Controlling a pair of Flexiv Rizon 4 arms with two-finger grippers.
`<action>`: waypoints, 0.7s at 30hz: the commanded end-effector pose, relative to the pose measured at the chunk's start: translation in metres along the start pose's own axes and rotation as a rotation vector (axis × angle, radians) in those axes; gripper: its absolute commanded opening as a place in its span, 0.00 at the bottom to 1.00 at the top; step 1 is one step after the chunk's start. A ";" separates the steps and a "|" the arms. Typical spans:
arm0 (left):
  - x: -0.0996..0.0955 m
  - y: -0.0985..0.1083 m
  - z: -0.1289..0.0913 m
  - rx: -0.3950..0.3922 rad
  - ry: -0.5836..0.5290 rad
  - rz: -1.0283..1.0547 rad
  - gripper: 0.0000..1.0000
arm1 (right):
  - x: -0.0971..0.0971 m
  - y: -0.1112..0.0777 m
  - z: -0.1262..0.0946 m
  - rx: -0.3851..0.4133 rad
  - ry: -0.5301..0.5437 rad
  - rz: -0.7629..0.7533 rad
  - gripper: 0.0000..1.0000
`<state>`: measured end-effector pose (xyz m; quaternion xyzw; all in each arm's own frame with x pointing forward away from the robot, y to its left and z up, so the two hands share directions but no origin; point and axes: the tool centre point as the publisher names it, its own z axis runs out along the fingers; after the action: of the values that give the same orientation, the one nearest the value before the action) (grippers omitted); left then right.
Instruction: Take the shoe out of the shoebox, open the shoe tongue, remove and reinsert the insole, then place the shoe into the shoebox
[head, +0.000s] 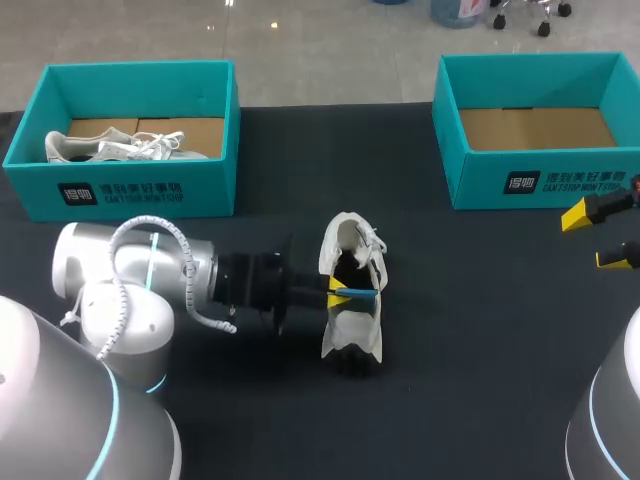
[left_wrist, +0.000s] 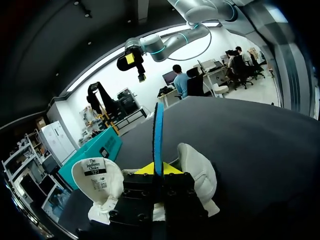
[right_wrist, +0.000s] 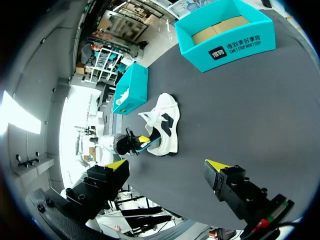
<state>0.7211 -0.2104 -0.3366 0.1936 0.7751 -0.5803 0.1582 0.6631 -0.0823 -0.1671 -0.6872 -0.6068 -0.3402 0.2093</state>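
Observation:
A white shoe (head: 350, 325) with black trim lies on the dark table's middle, its tongue (left_wrist: 97, 177) folded back. My left gripper (head: 337, 291) reaches in at the shoe's opening and is shut on a thin blue insole (head: 360, 294). In the left wrist view the insole (left_wrist: 158, 135) stands edge-on, rising from between the yellow tips (left_wrist: 159, 169) with the shoe (left_wrist: 197, 172) just behind. My right gripper (head: 595, 238) hovers open and empty at the table's right edge, in front of the right shoebox (head: 540, 180). From there the shoe (right_wrist: 167, 122) lies well ahead of the right gripper (right_wrist: 167, 166).
A teal shoebox (head: 130, 195) at the back left holds a second white shoe (head: 120, 148). The teal shoebox at the back right shows only its cardboard floor. Dark tabletop (head: 480, 340) spreads between the shoe and my right arm.

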 end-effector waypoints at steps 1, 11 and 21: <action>-0.007 0.011 0.016 -0.006 0.012 -0.002 0.00 | 0.000 -0.010 -0.003 -0.044 -0.003 0.002 1.00; -0.017 0.034 0.017 -0.021 -0.012 0.010 0.00 | 0.000 -0.010 -0.003 -0.044 -0.003 0.002 1.00; -0.013 0.017 0.009 -0.006 -0.026 0.015 0.30 | 0.000 -0.010 -0.003 -0.044 -0.003 0.002 1.00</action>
<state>0.7485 -0.2211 -0.3515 0.1920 0.7722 -0.5810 0.1712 0.6631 -0.0823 -0.1671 -0.6872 -0.6068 -0.3402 0.2093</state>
